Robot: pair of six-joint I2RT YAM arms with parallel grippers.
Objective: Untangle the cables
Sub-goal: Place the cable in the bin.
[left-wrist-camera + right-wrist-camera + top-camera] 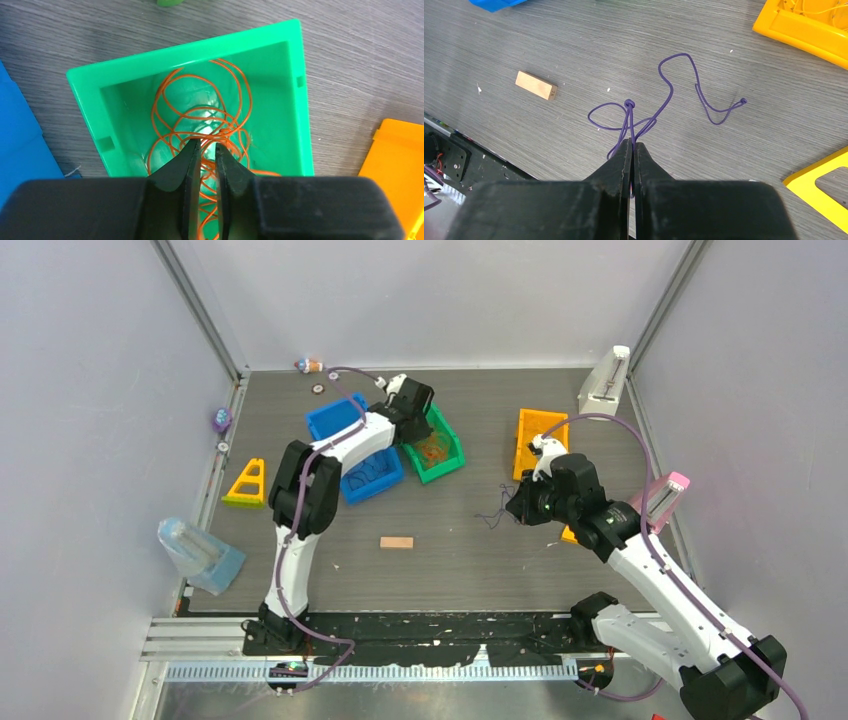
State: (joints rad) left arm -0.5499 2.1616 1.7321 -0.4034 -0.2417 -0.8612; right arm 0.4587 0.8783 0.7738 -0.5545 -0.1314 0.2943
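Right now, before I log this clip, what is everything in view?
orange cable: one tangle, orange, inside green bin
purple cable: one, purple, on table, front centre
green bin: one, green, back centre
blue bins: two, blue, left of green bin
orange bin: one, orange, back right
wooden block: one, tan, front centre
triangle frames: two, yellow, one left, one right
stands: two, white, one pink-topped, right edge
clear container: one, bluish, front left
left tool: black, jaws slightly parted over orange cable
right tool: black, shut on purple cable

light: bright, even | glare: green bin (292, 125) floor | edges: perhaps slightly soft
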